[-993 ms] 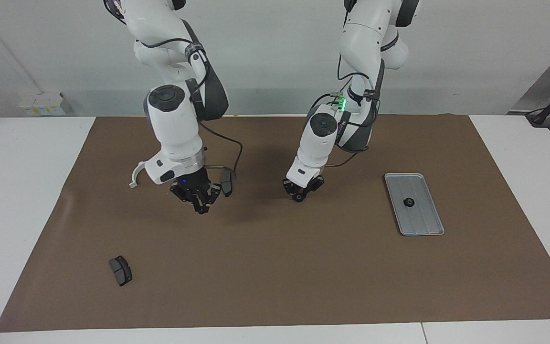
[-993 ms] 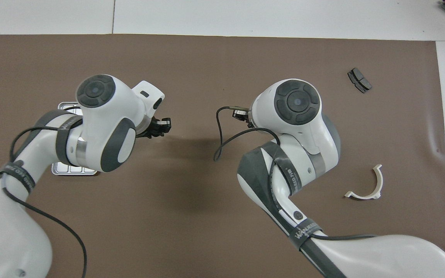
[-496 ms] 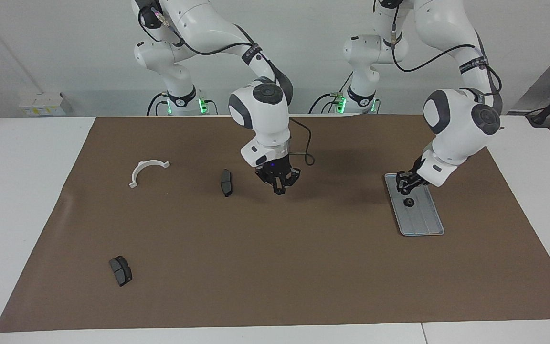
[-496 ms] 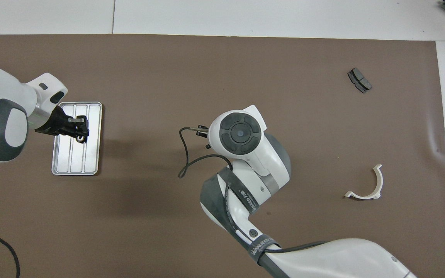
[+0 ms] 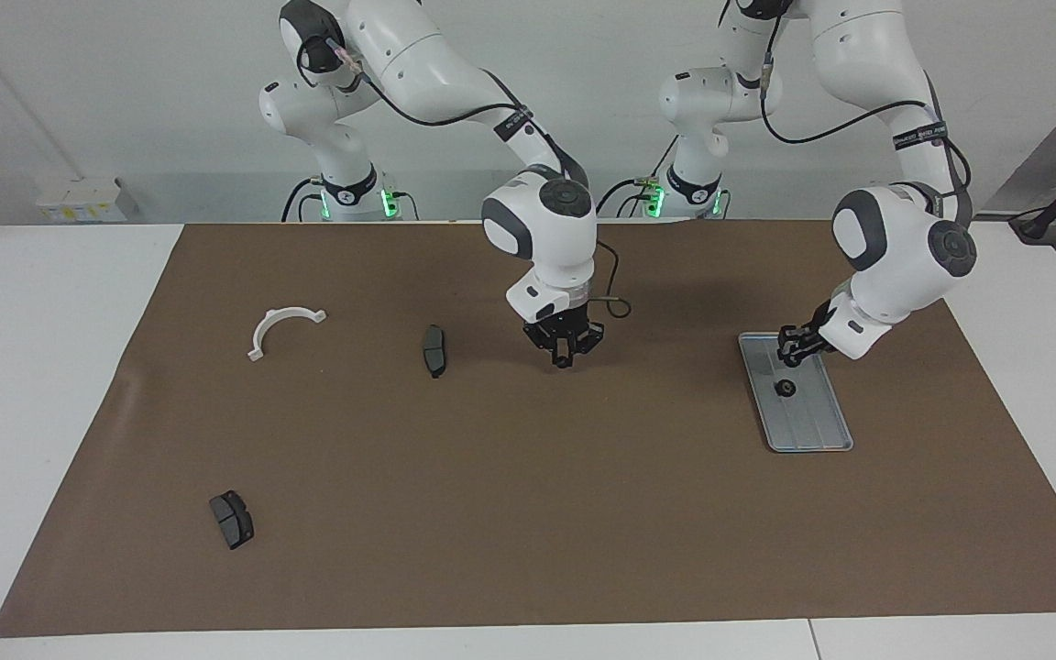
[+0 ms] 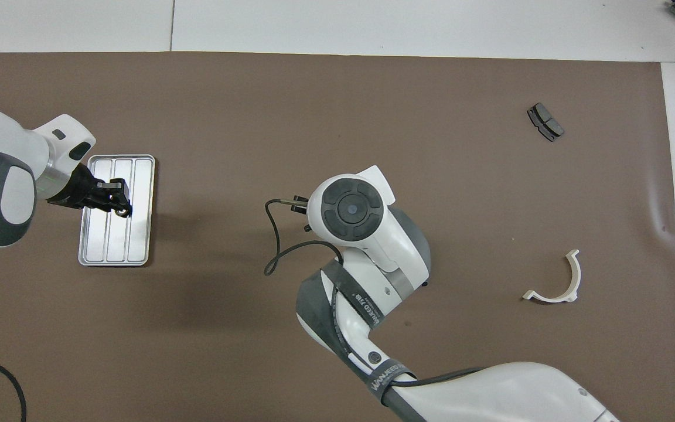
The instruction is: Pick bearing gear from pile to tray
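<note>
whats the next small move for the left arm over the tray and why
Probably lower the left gripper straight down toward the tray: it hangs over the tray's middle, close to the bearing gear already lying there. Whether it carries another gear isn't visible.

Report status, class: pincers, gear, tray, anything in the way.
Left pincer over tray. Right pincer over mat centre. One gear on tray. Nothing in the way.

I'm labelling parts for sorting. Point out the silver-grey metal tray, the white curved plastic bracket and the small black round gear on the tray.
Silver-grey metal tray point(image 5: 819, 438): facing view, bare floor.
White curved plastic bracket point(image 5: 273, 322): facing view, arc's middle.
Small black round gear point(image 5: 785, 388): facing view, centre.
</note>
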Tool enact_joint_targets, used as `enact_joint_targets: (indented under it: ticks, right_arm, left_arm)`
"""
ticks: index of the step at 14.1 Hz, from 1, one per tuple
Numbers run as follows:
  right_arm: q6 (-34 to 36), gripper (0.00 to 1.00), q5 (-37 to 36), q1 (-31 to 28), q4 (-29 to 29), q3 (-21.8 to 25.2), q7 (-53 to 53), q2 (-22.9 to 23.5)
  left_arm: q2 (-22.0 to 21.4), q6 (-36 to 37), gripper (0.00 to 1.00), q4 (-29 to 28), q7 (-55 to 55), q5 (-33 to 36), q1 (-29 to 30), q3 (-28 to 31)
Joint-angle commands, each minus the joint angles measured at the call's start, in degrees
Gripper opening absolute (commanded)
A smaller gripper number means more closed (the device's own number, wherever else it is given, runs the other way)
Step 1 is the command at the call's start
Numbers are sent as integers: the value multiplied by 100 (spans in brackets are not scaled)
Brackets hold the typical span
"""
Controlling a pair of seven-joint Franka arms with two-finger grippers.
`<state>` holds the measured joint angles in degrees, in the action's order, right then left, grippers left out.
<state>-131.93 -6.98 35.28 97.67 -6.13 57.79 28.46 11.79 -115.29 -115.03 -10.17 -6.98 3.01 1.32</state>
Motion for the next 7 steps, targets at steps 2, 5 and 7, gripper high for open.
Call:
enact_joint_targets:
  ticks: [2, 5, 7]
  right_arm:
    - [-96, 96, -137, -134, -19, 24, 31, -77]
    - [0, 100, -128, -494, 33, 32, -126, -515]
    - [18, 100, -102, -871, 182, 24, -364, -901]
  left_arm:
    - [-124, -161, 39, -275, -214, -58, 86, -44]
    - [-116, -152, 66, -257, -214, -49, 86, -44]
    - [-89, -161, 70, -213, -205, -40, 77, -53]
